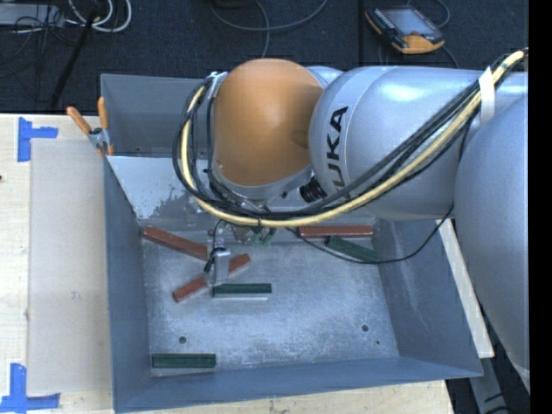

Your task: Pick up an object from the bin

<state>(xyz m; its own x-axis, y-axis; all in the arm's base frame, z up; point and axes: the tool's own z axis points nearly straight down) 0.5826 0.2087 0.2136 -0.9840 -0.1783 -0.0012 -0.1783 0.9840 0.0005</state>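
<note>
Red-brown bar [190, 290] is located left of centre on bin [285, 335] floor, tilted, w/ dark green bar [241, 290] just beside. Claw [217, 266] is positioned at its middle; apart/together state cannot be told.

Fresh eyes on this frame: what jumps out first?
The arm's orange cover and looped cables bulk over the bin's far half. Below it the end effector sits at a red-brown stick beside a dark green stick mid-bin; a second dark green stick lies alone near the front-left corner.
</note>
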